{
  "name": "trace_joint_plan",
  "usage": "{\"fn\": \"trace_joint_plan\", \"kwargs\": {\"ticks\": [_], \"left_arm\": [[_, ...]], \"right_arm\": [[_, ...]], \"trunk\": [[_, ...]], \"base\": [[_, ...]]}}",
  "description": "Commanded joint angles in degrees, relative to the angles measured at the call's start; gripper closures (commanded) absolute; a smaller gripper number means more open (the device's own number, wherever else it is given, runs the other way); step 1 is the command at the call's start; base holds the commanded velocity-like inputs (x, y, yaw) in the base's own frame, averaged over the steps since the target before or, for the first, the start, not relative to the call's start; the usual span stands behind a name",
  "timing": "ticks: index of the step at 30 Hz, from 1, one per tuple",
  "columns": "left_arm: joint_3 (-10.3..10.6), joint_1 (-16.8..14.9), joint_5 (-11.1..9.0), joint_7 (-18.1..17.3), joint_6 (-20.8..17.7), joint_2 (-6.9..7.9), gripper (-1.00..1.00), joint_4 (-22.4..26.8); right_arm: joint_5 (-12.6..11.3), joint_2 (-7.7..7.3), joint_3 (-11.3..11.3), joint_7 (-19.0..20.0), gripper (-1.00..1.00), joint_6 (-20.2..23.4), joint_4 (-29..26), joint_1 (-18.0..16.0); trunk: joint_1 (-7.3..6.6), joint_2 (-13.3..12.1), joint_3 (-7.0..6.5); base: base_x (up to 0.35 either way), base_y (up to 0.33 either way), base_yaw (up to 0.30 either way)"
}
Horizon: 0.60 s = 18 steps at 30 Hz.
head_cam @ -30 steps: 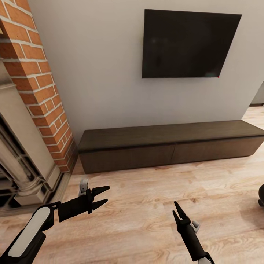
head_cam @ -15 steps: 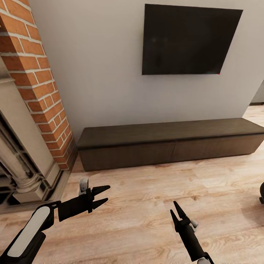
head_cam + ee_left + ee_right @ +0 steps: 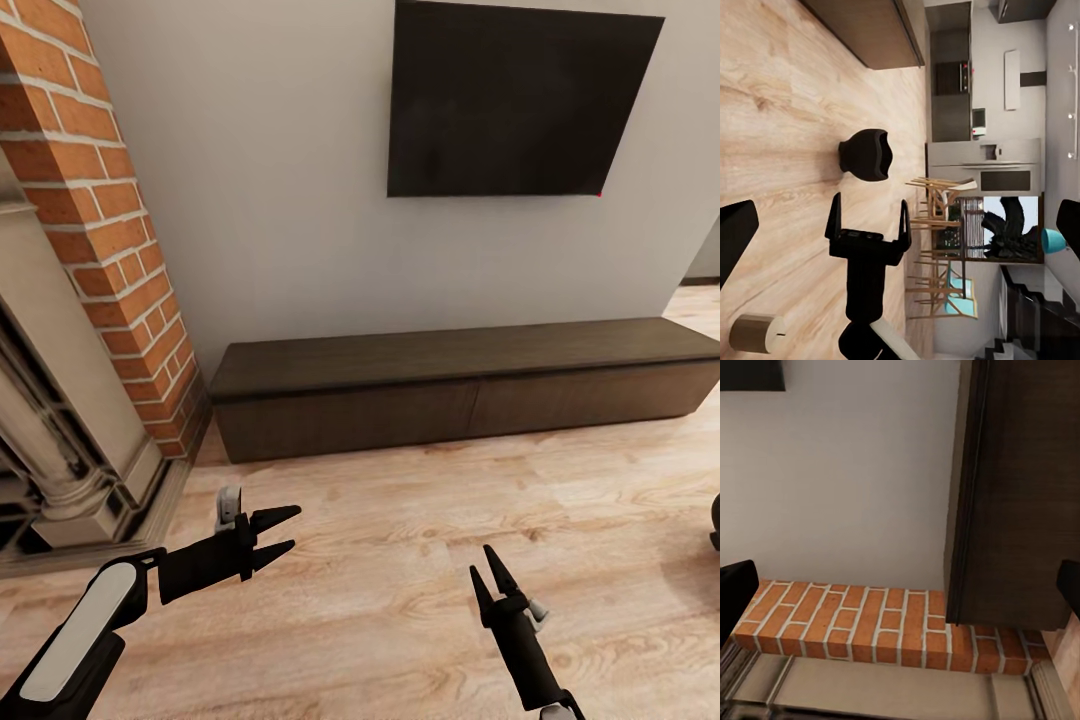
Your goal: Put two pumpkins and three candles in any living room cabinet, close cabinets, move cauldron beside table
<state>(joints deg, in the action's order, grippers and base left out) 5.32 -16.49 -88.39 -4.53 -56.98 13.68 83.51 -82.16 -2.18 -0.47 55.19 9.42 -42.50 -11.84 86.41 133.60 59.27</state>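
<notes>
Head view, cabinet: the dark-brown cabinet (image 3: 470, 385) runs along the wall under a black TV (image 3: 520, 100), drawer fronts closed, with a brick fireplace (image 3: 90, 250) beside its left end.
Head view, grippers: left gripper (image 3: 280, 534) and right gripper (image 3: 488, 578) hover over the wood floor (image 3: 400, 560), jaws parted, empty.
Left wrist view: black cauldron (image 3: 866, 154) stands on the floor; a candle (image 3: 754, 333) lies apart from it.
Right wrist view: cabinet end (image 3: 1012, 487) meets the brick.
</notes>
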Motion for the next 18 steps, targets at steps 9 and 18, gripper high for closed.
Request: {"fn": "trace_joint_plan", "kwargs": {"ticks": [9, 18], "left_arm": [[0.0, 0.1, -1.1, -0.5, 0.0, 0.13, -1.00, 0.0], [0.0, 0.1, -1.5, -0.5, 0.0, 0.21, -1.00, 0.0]], "right_arm": [[-0.5, 0.05, 0.0, -0.1, -1.00, 0.5, 0.0, 0.0], [-0.3, -0.02, 0.0, -0.5, -1.00, 0.3, 0.0, 0.0]], "trunk": [[-0.01, 0.0, 0.05], [-0.01, 0.0, 0.05]], "base": [[0.044, 0.000, 0.000], [0.250, 0.000, 0.000]]}}
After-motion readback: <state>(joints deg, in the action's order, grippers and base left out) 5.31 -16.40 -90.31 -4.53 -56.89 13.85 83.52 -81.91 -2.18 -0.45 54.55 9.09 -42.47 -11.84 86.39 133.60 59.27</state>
